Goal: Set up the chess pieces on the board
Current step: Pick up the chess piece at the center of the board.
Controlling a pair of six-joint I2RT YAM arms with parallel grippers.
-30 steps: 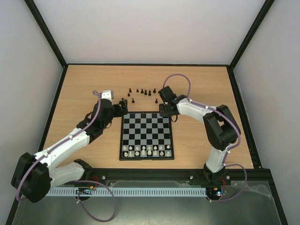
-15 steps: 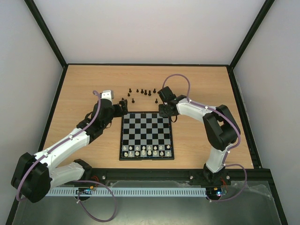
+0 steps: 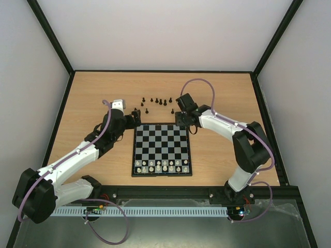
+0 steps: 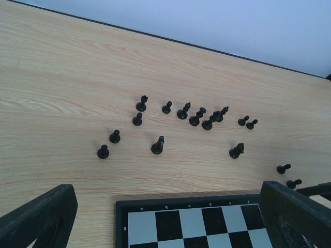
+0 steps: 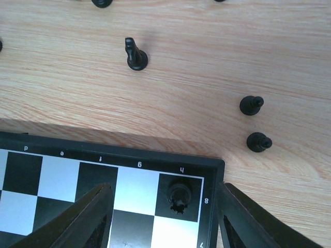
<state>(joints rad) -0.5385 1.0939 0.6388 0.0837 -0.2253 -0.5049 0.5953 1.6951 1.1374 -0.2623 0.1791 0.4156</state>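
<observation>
Right gripper (image 5: pixel 164 219) stands open around one black piece (image 5: pixel 178 199) set on the board's (image 5: pixel 62 147) corner; left gripper (image 4: pixel 165 212) open too; remaining pieces (image 4: pixel 195 118) stand off-board.

Board centre: the middle rows of the board (image 3: pixel 161 144) are bare and open from above.
Near board edge: white pieces (image 3: pixel 163 166) crowd two rows, with no gap between them.
Beyond far edge: loose black pieces (image 4: pixel 196 118) dot the table (image 3: pixel 88 93), bunched tightest mid-row.
Far right corner: a corner piece (image 5: pixel 178 196) stands clear between the parted jaws of the right gripper (image 3: pixel 181 120). Two pawns (image 5: pixel 251 105) sit just outside.
Far left corner: the left gripper (image 3: pixel 135 114), jaws wide, hangs over it.
Table sides: bare wood, crossed by both arms (image 3: pixel 77 155).
</observation>
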